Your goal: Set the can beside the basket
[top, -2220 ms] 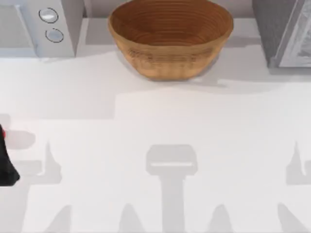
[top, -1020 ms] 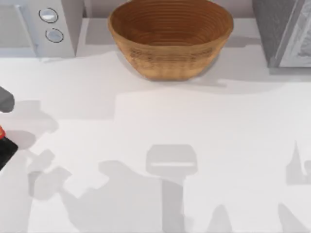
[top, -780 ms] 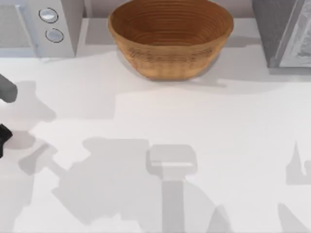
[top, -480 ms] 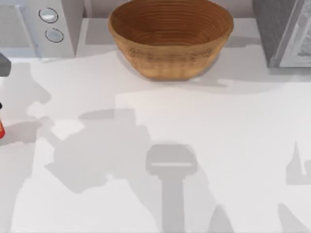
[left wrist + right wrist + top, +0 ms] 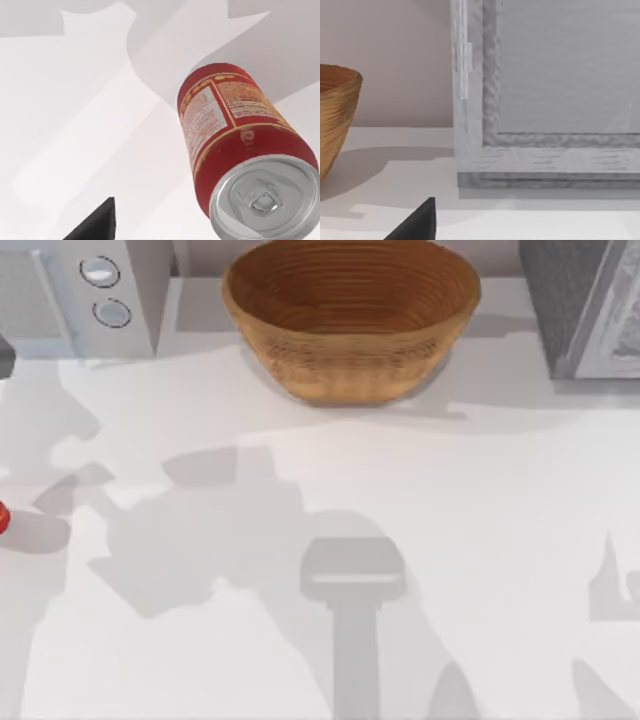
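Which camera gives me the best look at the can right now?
The left wrist view: the can appears large there, with its red side, printed label and silver top all visible above the white table. The top view catches just a red sliver of it at the table's left edge. The right wrist view mainly faces the grey cabinet instead.

The top view looked down from above the white surface (image 5: 450, 500), taking in the basket (image 5: 350, 320) at its far edge and the can (image 5: 3, 519) at its left edge. The left wrist view hung close over that can (image 5: 240, 150), angled down at the surface. The right wrist view looked low and level across the surface toward its far right corner, sharing the basket's (image 5: 335, 120) side with the top view.
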